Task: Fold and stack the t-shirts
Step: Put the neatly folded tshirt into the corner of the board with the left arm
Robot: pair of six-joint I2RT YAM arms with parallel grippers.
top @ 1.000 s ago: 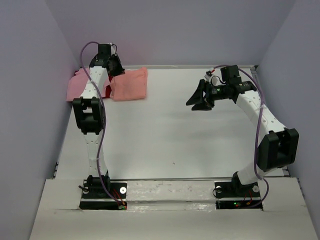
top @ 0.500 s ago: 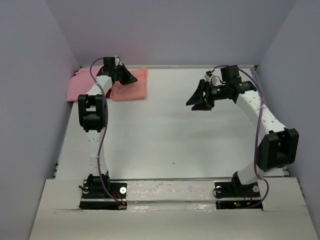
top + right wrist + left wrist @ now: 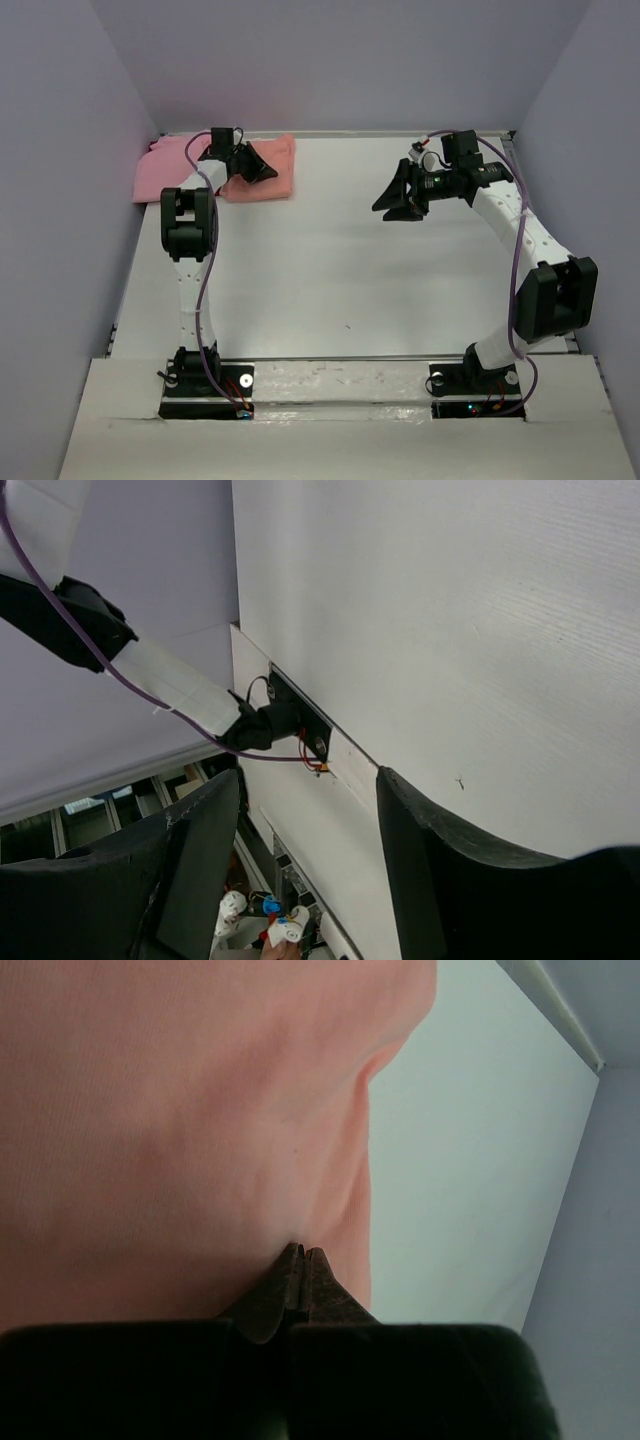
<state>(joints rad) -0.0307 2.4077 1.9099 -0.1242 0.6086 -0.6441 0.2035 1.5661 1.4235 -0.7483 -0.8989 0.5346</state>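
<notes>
A folded salmon-orange t-shirt (image 3: 275, 172) lies at the table's far left, and a lighter pink t-shirt (image 3: 158, 172) is bunched in the corner beside it. My left gripper (image 3: 262, 165) points right over the salmon shirt. In the left wrist view its jaws (image 3: 302, 1252) are shut with their tips at the fabric (image 3: 180, 1120), and no cloth shows between them. My right gripper (image 3: 400, 197) hangs open above the bare table at the far right, holding nothing; the right wrist view shows its fingers (image 3: 420, 840) spread wide.
The white table (image 3: 340, 270) is walled in on the left, back and right. The pink shirt presses against the left wall (image 3: 110, 150). The left arm's base (image 3: 270, 720) and its purple cable show in the right wrist view.
My left gripper has lowered to the salmon shirt. The right arm has not moved.
</notes>
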